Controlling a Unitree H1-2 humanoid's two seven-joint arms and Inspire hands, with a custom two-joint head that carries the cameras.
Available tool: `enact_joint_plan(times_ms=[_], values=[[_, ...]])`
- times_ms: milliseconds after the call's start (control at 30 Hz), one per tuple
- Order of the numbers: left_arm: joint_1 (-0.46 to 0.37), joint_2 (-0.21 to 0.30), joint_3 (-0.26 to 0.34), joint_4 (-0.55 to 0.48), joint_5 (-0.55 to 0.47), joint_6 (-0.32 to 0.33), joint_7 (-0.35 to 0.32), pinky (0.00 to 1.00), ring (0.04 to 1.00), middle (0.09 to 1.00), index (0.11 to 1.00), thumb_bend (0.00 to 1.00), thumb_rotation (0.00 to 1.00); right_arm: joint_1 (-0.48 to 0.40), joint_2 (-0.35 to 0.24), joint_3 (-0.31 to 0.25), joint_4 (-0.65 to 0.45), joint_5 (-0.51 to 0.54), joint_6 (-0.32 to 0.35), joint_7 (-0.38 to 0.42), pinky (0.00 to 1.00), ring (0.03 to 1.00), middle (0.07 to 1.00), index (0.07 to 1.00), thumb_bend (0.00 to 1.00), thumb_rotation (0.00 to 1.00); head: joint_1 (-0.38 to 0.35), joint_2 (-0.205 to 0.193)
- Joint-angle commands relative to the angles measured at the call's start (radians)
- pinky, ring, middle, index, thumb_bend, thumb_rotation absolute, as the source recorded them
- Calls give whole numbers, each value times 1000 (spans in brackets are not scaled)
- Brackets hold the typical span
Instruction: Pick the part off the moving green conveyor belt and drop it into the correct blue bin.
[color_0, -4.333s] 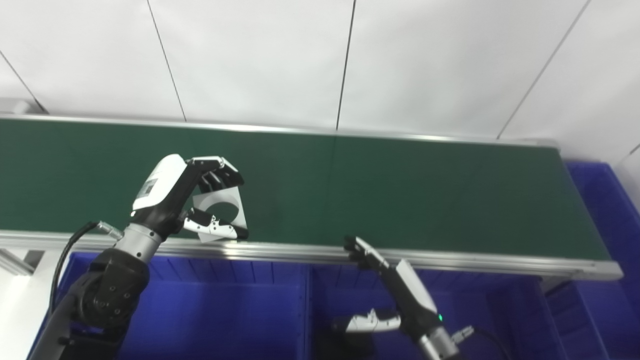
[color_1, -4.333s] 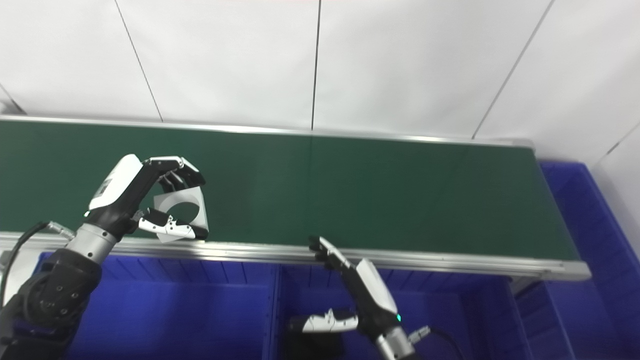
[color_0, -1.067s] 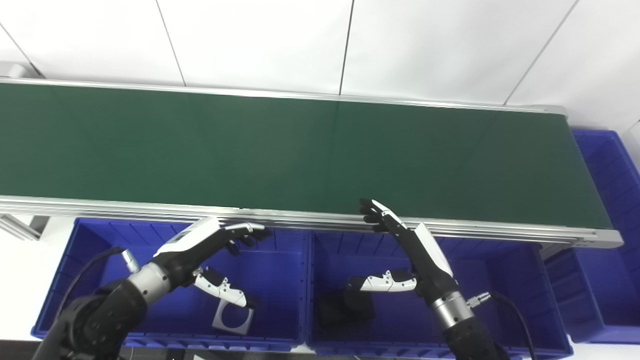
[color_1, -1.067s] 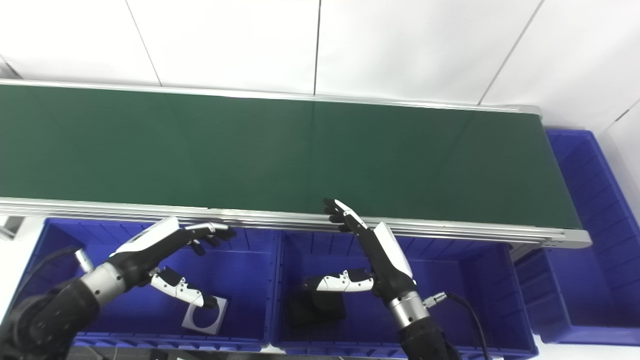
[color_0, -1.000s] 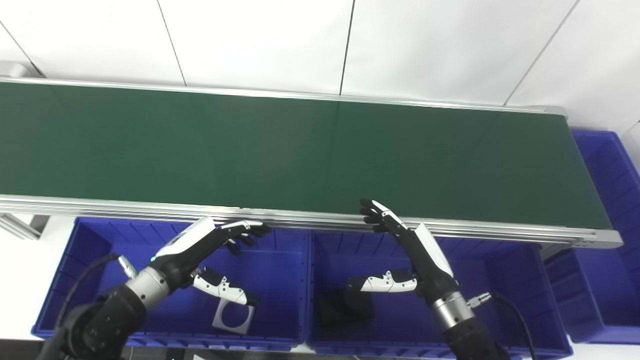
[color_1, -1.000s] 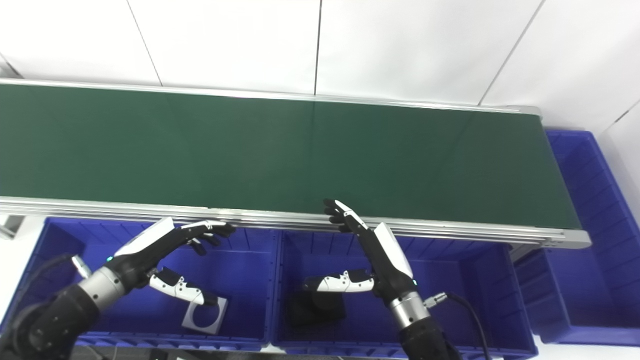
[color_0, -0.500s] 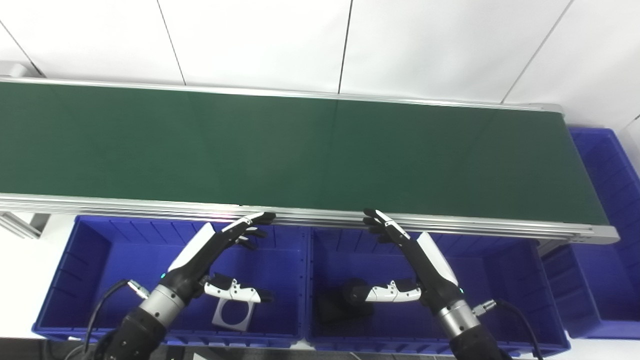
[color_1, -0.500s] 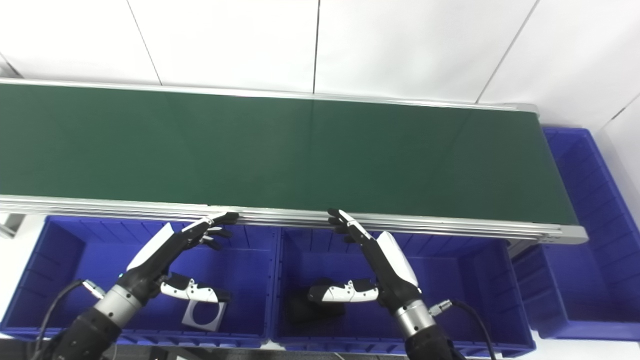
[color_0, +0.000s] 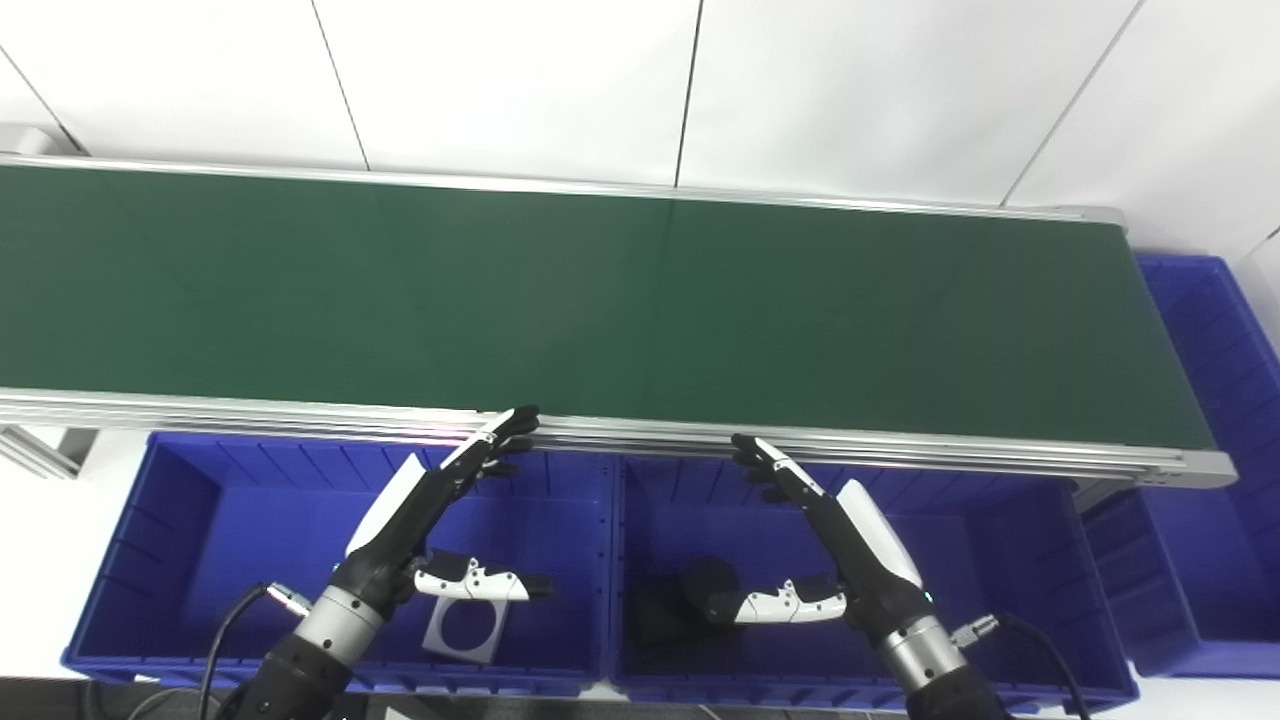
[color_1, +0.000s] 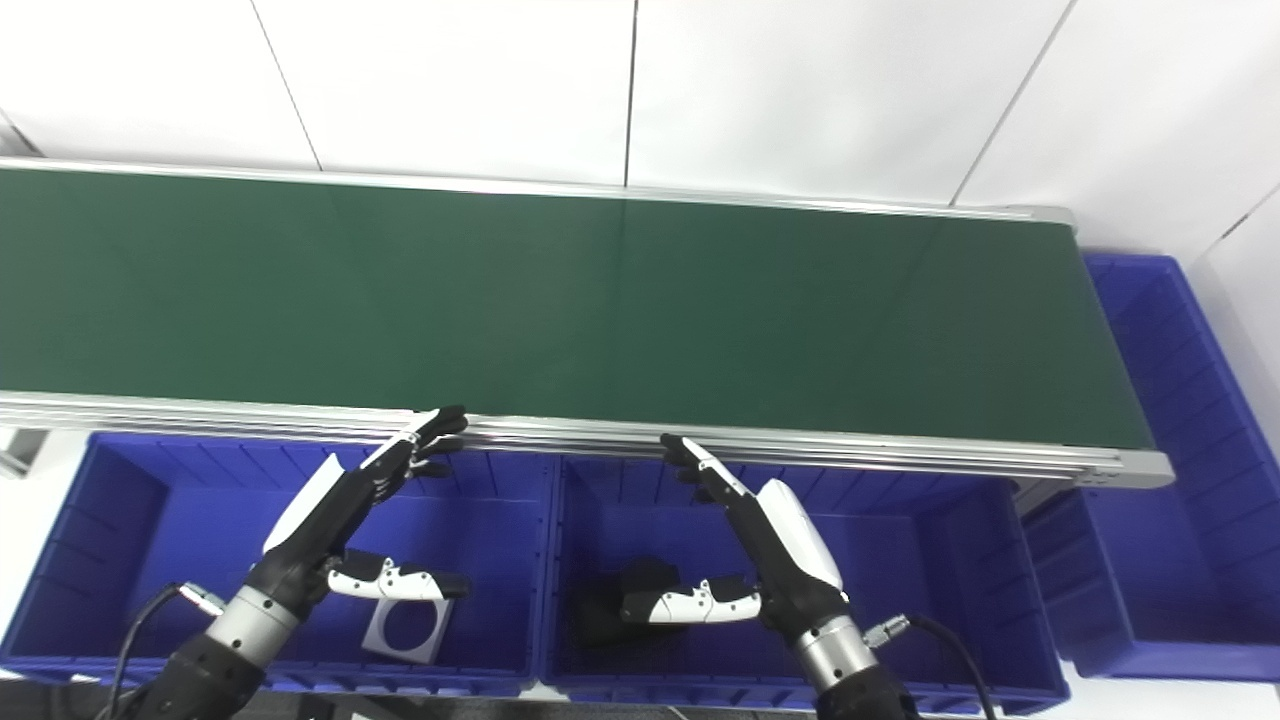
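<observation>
Left hand (color_0: 425, 520) has released the grey plate with round hole (color_0: 461, 631), now lying just below its thumb in the left blue bin (color_0: 180, 500), both it and right hand (color_0: 840, 540) open, fingertips up near the green conveyor belt (color_0: 600, 300) rail.

Both arms rise from the bottom edge, forearms slanting up and inward. The left hand (color_0: 425, 520) is empty, its fingers (color_0: 500, 440) stretched out straight and the thumb spread off to the side. The right hand (color_0: 850, 545) mirrors it, holding nothing, fingers (color_0: 770, 470) extended and thumb jutting leftward, apart from them.
</observation>
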Motion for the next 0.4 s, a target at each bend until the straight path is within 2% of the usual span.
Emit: enact_joint_plan(times_ms=[0,167,367], values=[[-20,1,7,5,-43,-67,13,814,876,919,936,875,237,1,11,1,-38,1,-29,-20,800,850,884,929,973,483,0,0],[-25,-5,13,27,-42,-113,31,758,847,904,922,871,221,10,20,6,-33,-13,-34,-32,800,852,885,932,967,488,-6,-26],[-15,-11,13,30,-19,-121,69,711,807,870,880,877,240,12,24,14,-34,-30,-26,-36,799,856,884,934,963,495,6,-31]])
